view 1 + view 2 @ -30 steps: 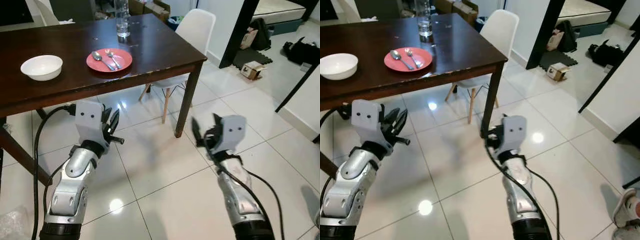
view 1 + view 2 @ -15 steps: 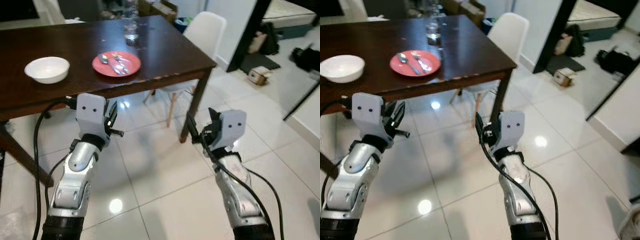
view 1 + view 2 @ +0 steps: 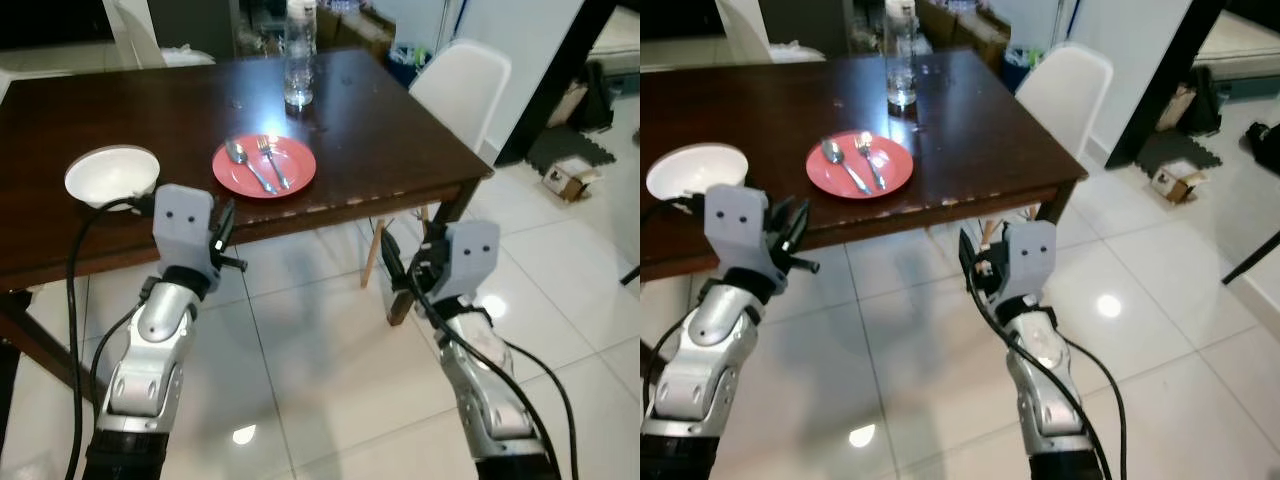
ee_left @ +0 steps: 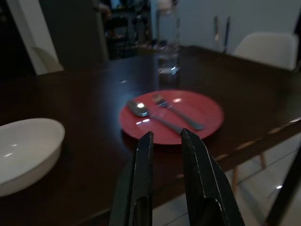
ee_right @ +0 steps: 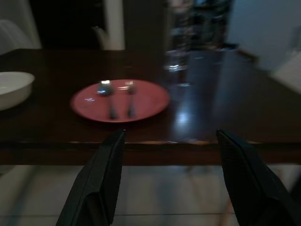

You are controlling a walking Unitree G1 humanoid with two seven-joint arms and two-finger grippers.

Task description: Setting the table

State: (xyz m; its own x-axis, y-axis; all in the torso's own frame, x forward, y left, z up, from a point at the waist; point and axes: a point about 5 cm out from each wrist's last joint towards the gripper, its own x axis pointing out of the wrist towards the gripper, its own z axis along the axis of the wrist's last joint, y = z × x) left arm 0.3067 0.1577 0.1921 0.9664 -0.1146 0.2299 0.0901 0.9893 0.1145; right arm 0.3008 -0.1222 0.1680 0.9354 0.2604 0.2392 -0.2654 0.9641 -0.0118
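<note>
Red plate (image 3: pixel 264 167) mid-table near front edge, spoon (image 3: pixel 238 155) and fork (image 3: pixel 271 157) lying on it; white bowl (image 3: pixel 112 176) left, water bottle (image 3: pixel 297 62) far. Judged: cutlery not yet laid out. Left gripper (image 4: pixel 165 155) narrowly parted, empty; right gripper (image 5: pixel 171 174) wide apart, empty. Both short of table. Head views add white chair (image 3: pixel 460 85).

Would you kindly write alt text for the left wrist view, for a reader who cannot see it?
Two black fingers of the left end effector, slightly parted, point over the edge of a dark wooden table at a round red plate holding a metal spoon and metal fork. A white bowl sits beside the plate; a clear plastic bottle stands behind it.
</note>
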